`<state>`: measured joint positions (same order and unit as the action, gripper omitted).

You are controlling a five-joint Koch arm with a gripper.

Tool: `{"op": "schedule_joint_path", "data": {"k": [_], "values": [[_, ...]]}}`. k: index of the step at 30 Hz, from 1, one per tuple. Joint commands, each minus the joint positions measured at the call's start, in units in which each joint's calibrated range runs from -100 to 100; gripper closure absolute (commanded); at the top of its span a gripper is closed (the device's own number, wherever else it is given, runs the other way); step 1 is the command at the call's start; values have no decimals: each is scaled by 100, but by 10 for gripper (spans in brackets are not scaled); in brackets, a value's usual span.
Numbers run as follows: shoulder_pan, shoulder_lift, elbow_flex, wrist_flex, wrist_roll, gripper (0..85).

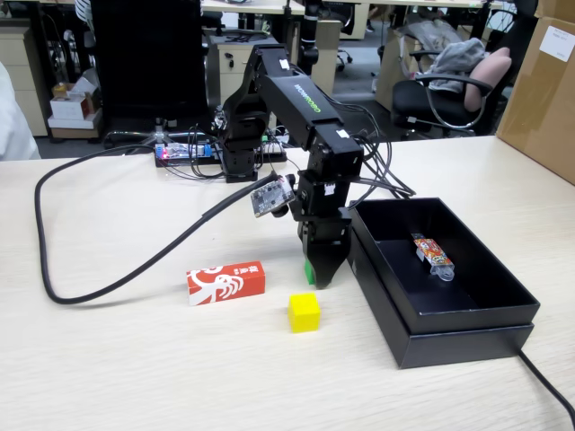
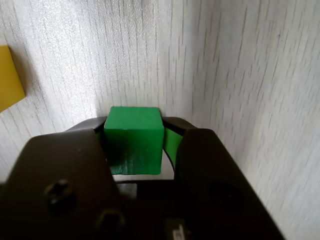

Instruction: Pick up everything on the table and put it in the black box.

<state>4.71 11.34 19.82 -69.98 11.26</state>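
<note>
Green cube — between tool jaws

Fixed view: in front of the counter, raised, angled down and across it toward the office behind, mid-range, whole arm in frame. Wrist view: on the gripper, looking down past the fingers at the counter, very close. Shared: green cube, yellow cube edge.

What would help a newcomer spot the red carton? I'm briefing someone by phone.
In the fixed view, find the black box on the table. Left of it, past the yellow cube, lies the red carton: long, flat, white swirl print, unlike the plain cubes.
</note>
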Motion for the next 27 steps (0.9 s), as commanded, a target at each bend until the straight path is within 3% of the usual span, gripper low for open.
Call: {"op": "schedule_joint_path", "data": {"k": [1,7,13,19,27], "values": [[-20,-164,430,-30,34,830],[-29,-554,394,-47,29,831],[122,-2574,-5,-159,20,833],[405,-4249,-386,-341,44,831],[943,-4696,-23,-410,117,830]]}}
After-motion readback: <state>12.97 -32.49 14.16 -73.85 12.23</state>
